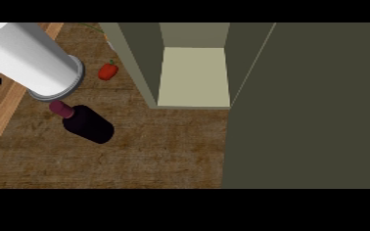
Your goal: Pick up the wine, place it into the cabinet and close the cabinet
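Up close at the left, white cylinder stands on the bench [159, 151]. No hand shows, so I cannot tell how the fingers stand. Big olive cabinet door [303, 107] swung wide on the right, cabinet [137, 63] open, pale shelf [194, 76] bare. Wine [88, 124] sits on the bench, left of the cabinet, its maroon cap [60, 108] just beside the cylinder's base. Small red pepper [107, 71] lies beyond.

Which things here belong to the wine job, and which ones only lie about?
For the job:
wine bottle, on the counter
open cabinet

Lying about:
red pepper, left of the cabinet
white cylinder by the bottle's neck; I cannot identify it
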Controlling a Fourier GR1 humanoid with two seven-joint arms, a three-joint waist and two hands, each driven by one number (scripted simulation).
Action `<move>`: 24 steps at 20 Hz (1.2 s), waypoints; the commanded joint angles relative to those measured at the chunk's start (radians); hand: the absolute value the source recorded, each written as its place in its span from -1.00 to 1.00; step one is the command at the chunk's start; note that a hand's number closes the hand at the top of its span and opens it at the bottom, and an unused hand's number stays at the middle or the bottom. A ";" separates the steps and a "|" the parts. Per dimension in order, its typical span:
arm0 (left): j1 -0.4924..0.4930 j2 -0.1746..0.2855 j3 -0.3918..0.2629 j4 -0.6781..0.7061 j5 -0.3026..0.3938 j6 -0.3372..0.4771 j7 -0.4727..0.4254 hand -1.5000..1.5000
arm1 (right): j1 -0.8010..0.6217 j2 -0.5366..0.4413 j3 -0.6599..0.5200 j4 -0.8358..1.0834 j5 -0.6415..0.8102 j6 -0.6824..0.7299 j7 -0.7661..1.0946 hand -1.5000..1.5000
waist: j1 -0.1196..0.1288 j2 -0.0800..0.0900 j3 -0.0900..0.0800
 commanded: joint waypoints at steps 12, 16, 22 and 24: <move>-0.118 0.169 0.131 -0.223 0.028 0.031 0.219 -1.00 | -0.051 0.008 0.058 -0.070 0.070 -0.067 0.064 -1.00 | 0.003 -0.001 -0.001; -0.143 0.176 0.168 -0.198 0.057 0.025 0.213 -1.00 | -0.112 0.017 0.035 -0.075 0.070 -0.136 0.121 -1.00 | 0.004 0.001 -0.002; -0.148 0.203 0.222 -0.176 0.072 0.007 0.241 -1.00 | -0.120 0.033 0.120 -0.073 0.157 -0.177 0.139 -1.00 | 0.001 0.002 -0.002; -0.120 0.188 0.232 -0.178 0.082 0.001 0.224 -1.00 | -0.125 -0.025 0.013 -0.123 0.067 -0.158 0.196 -1.00 | -0.002 0.002 -0.002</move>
